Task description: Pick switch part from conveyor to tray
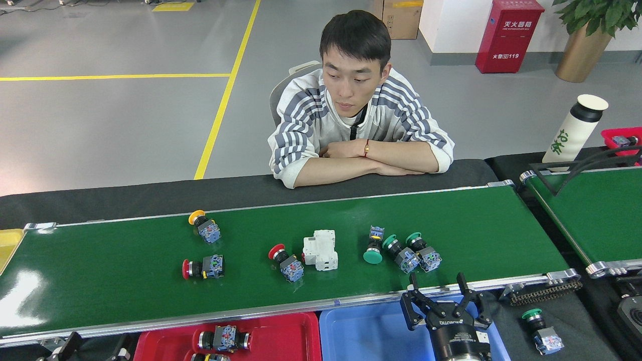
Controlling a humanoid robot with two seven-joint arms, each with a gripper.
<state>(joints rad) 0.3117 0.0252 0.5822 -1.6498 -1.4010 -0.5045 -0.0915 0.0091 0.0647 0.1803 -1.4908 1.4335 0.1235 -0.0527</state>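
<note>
A: At the near edge, red tray (281, 333) on the left with two switch parts in it, blue tray (366, 333) beside it. Right tool (448, 299) sits over the blue tray's far right corner, fingers spread apart, nothing between them. Left tool isn't really visible, only dark bits at the bottom-left corner, so no call on it.

B: And the target?

A: On the conveyor (120, 296), just beyond the right tool: a cluster of green switch parts (401, 248), three touching or nearly so (one has its cap facing the near rail). Farther left, a white breaker (321, 249) next to a red-capped switch (285, 261), then another red one (203, 267) and a yellow-capped one (204, 227) near the far rail.

B: Step?

A: Looks like approach, reaching for a pick, nothing grasped. Next move probably needs the right tool to cross the near rail, line up on one green part and close on it without nudging its neighbours. A person (357, 125) leans on the surface behind the belt, arms folded, clear of it.
</note>
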